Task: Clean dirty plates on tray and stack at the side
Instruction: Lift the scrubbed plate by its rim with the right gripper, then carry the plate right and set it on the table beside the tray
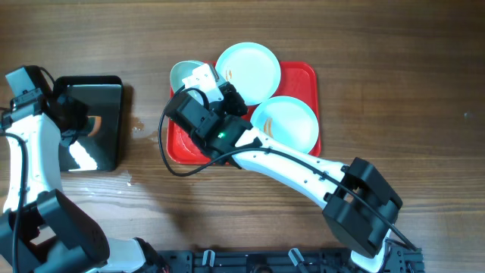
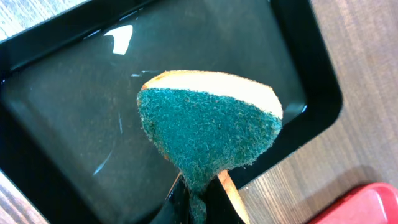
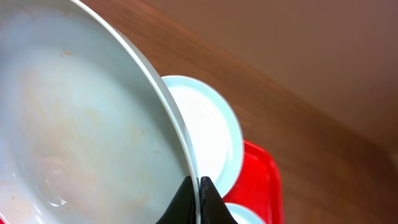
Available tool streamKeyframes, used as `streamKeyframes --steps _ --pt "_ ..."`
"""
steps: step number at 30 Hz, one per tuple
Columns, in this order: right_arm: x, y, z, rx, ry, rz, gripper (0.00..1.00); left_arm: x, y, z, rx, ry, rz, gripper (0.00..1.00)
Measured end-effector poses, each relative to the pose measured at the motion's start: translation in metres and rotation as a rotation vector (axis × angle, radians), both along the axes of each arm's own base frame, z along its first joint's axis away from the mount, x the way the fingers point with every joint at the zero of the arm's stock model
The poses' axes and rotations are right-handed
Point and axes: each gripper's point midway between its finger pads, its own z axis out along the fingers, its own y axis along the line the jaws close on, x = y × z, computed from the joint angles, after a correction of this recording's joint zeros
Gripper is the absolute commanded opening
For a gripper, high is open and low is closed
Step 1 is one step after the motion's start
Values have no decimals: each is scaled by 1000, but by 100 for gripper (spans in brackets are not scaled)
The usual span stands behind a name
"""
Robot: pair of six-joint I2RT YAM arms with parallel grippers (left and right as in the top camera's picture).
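Closest in, the near plate (image 1: 284, 123) lies flat on the right side of the red tray (image 1: 182, 145) and has some orange-brown smears. Off to the left, the left fingers (image 2: 186, 205) are clamped on a green-and-yellow sponge (image 2: 208, 127) over the black tray (image 2: 62, 112); can't tell if it touches. Further back, the right fingers (image 3: 193, 200) pinch the rim of the tilted plate (image 3: 74, 124) at the tray's far left, faint brownish smears inside. The far plate (image 1: 248, 70) overhangs the tray's far edge above the worktop (image 1: 394, 76).

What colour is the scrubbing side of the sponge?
The sponge pad is teal green; clearest in left wrist view.
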Motion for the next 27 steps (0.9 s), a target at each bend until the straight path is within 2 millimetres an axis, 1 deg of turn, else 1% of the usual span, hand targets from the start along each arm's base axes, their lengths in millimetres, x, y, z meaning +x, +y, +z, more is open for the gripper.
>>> streamKeyframes --steps 3,9,13,14,16,19,24,27 --pt "-3 0 -5 30 23 -8 4 -4 -3 -4 -18 23 -2 4" --pt "-9 0 -15 122 62 -51 4 -2 -2 -4 -13 15 -2 4" --pt "-16 5 -25 168 135 -33 4 -2 -2 -4 -13 16 -2 4" --pt "-21 9 -31 196 183 -13 4 -2 -2 -4 -13 16 -2 4" --pt "-25 13 -34 246 253 15 4 -2 -2 -4 -13 15 -2 4" --pt "-23 9 -29 319 318 27 4 -2 -2 -4 -13 15 -2 4" --pt "-14 -10 -9 397 339 12 4 -2 -2 -4 -13 16 -2 4" --pt "-14 -14 -1 448 375 27 4 -2 -2 -4 -13 16 -2 4"
